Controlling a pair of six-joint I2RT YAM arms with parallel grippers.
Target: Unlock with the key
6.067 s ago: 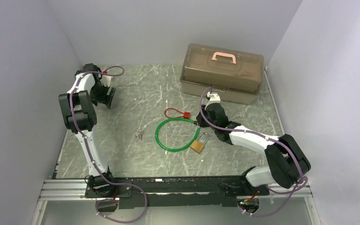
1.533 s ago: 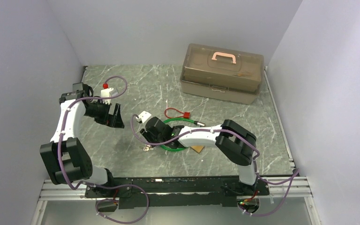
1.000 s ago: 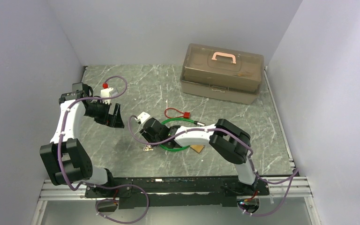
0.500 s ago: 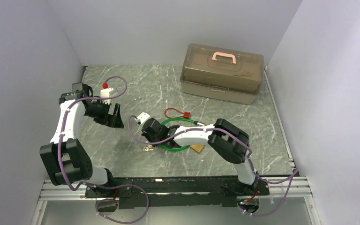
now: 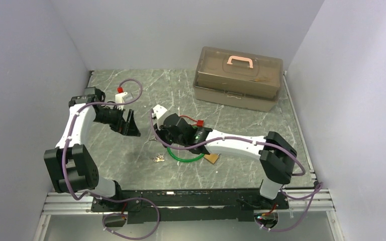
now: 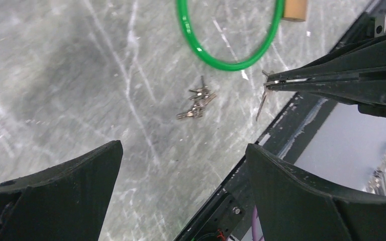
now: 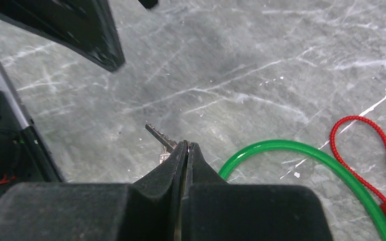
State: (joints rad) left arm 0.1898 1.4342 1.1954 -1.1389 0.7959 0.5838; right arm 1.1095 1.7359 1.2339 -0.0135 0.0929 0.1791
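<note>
My right gripper is shut on a small silver key, whose toothed blade sticks out past the fingertips, above the table. In the left wrist view the same key hangs from the shut right gripper. A bunch of keys lies on the marble table beside the green cable loop. The brass padlock peeks out from under my right arm. Left of the key, my left gripper hovers open, with nothing between its fingers.
A red cable lock lies just beyond the green loop. A brown toolbox with a pink handle stands at the back right. Grey walls close in the table on three sides, with a metal rail along the near edge.
My right gripper has shut on a key and risen away from the key bunch, towards the back. The left gripper has drifted a little to the right.
</note>
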